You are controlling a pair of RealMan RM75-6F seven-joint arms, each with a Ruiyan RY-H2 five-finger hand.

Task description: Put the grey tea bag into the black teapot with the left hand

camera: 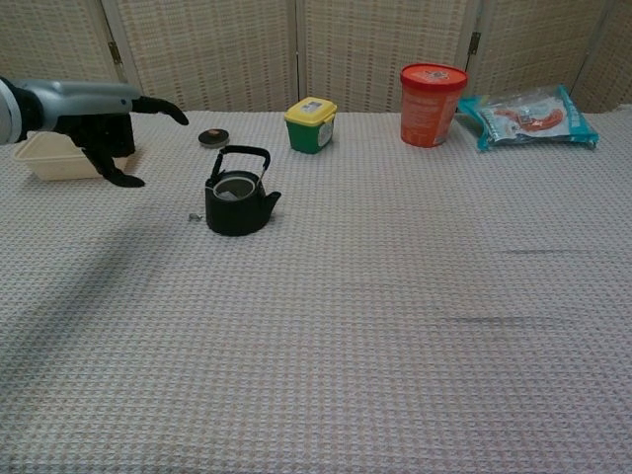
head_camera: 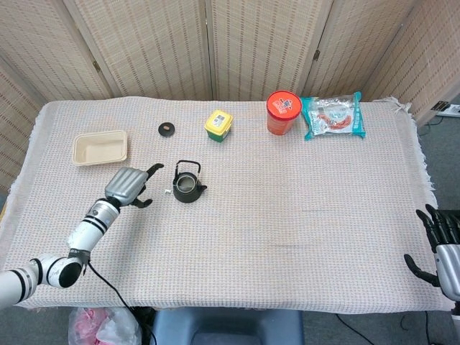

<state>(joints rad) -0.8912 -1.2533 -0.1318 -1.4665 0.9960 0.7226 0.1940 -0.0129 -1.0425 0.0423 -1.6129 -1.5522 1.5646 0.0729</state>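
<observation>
Woven tablecloth [head_camera: 287, 208], black teapot [head_camera: 187, 188], beige tray [head_camera: 100, 146] beyond

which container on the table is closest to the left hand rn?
The beige tray, just beyond the left hand. The black teapot sits a bit further off to its side; the yellow-lidded tub and red-lidded cup are much farther.

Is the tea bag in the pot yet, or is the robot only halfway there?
It looks done: something grey sits inside the black teapot, its small tag lying on the cloth beside it. The left hand holds nothing, fingers spread, apart from the pot. The right hand idles at the table's edge. Nothing obvious remains.
</observation>
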